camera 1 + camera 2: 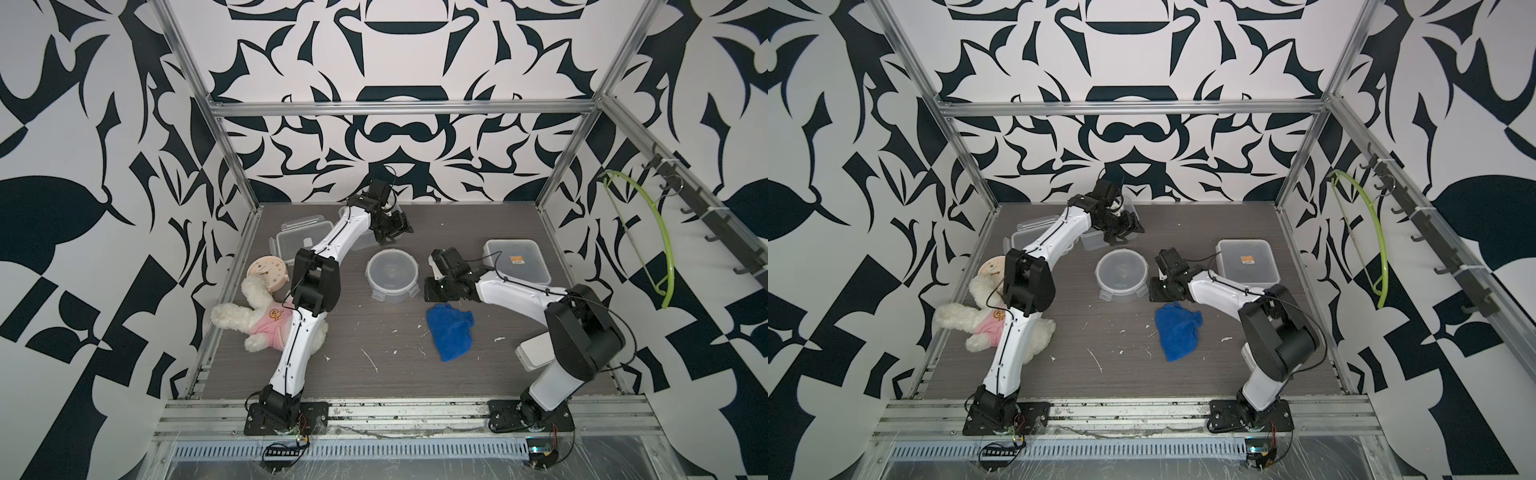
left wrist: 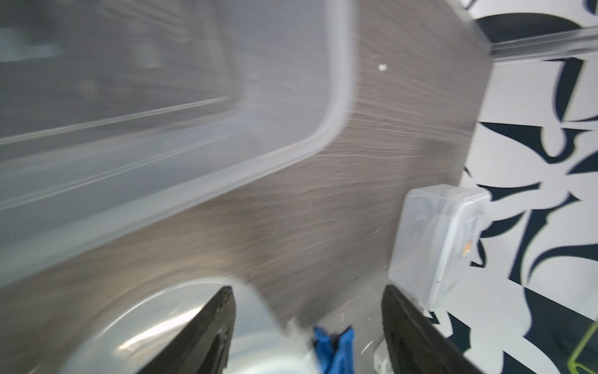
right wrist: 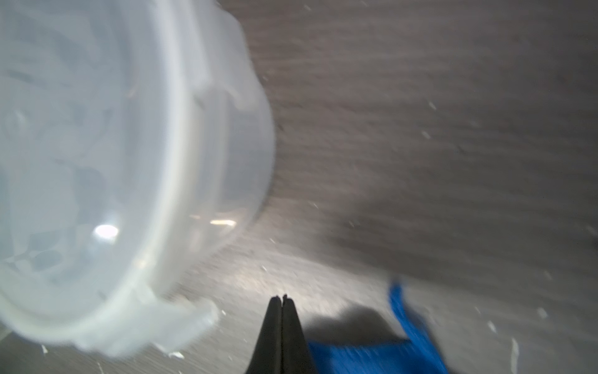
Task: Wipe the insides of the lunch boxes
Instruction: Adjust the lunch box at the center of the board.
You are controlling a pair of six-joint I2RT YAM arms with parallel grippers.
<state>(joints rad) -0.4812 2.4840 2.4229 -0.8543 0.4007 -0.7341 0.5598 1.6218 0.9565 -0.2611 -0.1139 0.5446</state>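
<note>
Several lunch boxes; left arm overlaps rear ones; cloth, clock, plush.

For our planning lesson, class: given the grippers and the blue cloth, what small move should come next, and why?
Probably the right gripper should open and lower onto the blue cloth. It is shut on nothing, the cloth lies loose on the table beside it, and wiping needs it. The left gripper is open near the lidless rectangular box.
</note>
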